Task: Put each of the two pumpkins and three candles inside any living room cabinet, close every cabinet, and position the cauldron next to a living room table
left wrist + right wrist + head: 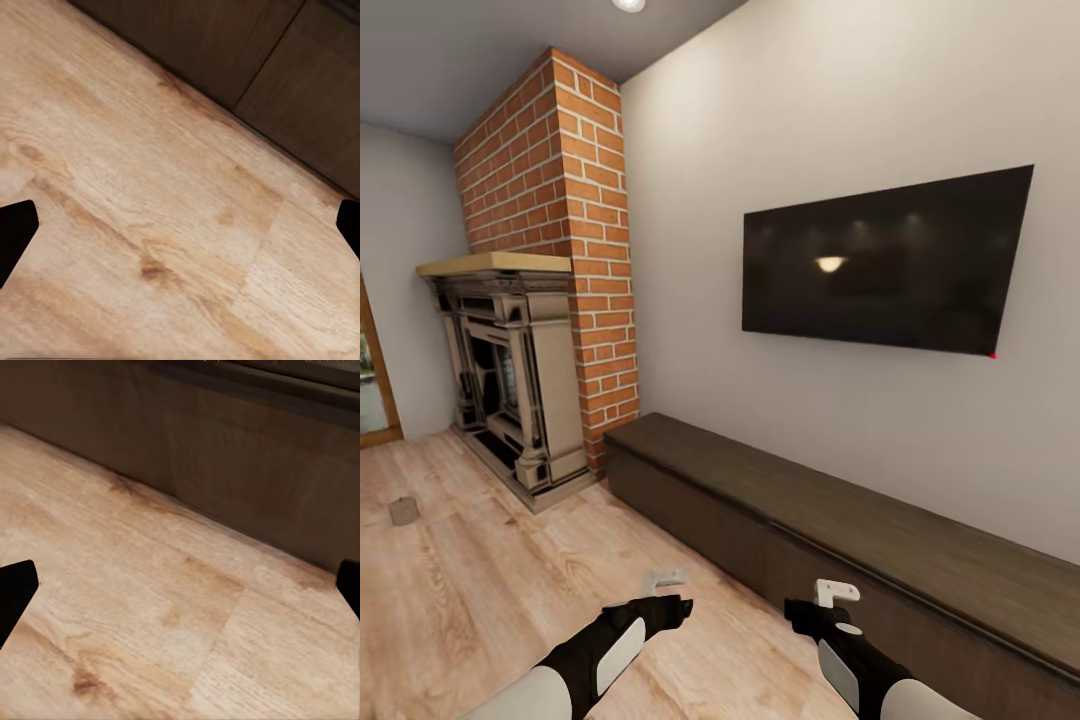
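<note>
Cabinet: long low dark wood, flat handleless fronts, shut

Cabinet: long, low, dark brown wood, running along the wall beneath the TV, drawer fronts flush and shut. One candle: small tan stub on the wood floor, well apart from the cabinet, out in front of the fireplace.

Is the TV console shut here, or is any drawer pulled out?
Shut: the TV console fronts sit flush in the head view, no pale interior showing.
</note>
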